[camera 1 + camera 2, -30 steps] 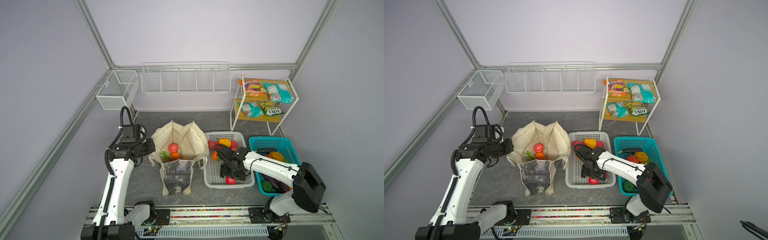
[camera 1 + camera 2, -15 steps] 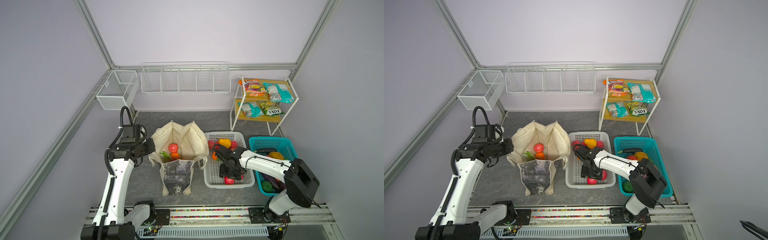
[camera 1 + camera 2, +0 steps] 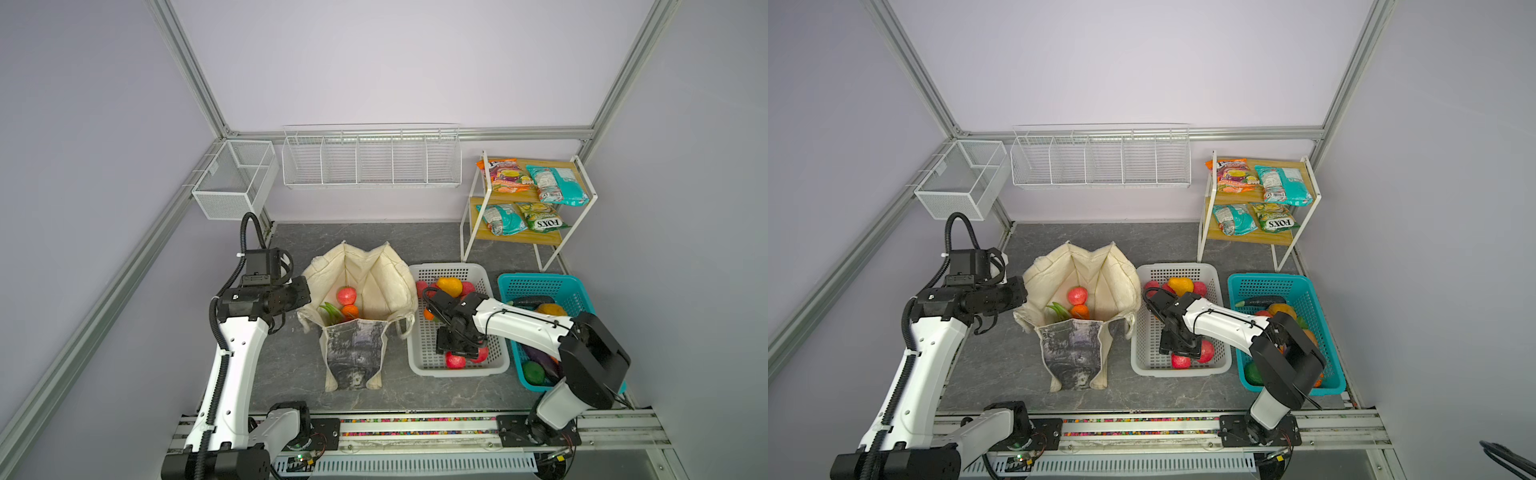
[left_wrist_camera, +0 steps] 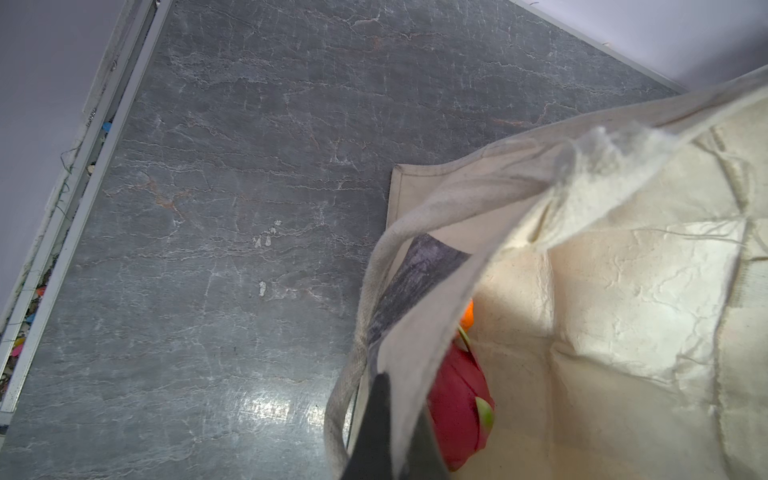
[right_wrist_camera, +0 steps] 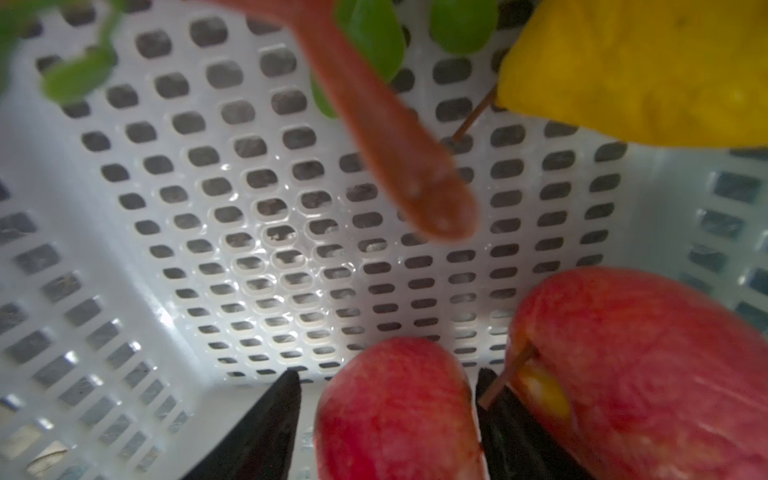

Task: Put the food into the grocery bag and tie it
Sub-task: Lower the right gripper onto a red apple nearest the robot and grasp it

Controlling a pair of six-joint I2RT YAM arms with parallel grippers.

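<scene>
While keeping L tool (image 4: 400,439) shut on the left rim of the bag (image 3: 386,282), same as a sec. ago, closing R tool (image 5: 387,376) inside the white basket (image 3: 423,345): wide over the fruit a sec. ago, now narrowed around an apple (image 5: 395,424). In R wrist view, nearly the whole gap btw. the two fingers (image 5: 266,432) filled by this apple. Still closing, so not gripped or lifted yet, low near the basket floor. Just beside, on the outer side of one finger: a 2nd apple (image 5: 644,353), with its stem leaning at that finger.

Bag: no change. Standing open on the desk (image 3: 291,374), just left of the white basket in both top views, mouth kept spread by L tool. Already inside: a red fruit (image 3: 346,296), an orange (image 3: 350,311), a dragon fruit (image 4: 457,399).

Meaning for the task: pick step under way, whole job approx. early-middle. Next, probably: finish closing, lift straight up, carry over the basket wall to the bag mouth, release. Care needed with the 2nd apple, may drag along by the stem. Still to do: more fruit in the white basket, a teal packet (image 3: 557,185) on the shelf (image 3: 519,235), then tying the handles, not started.
</scene>
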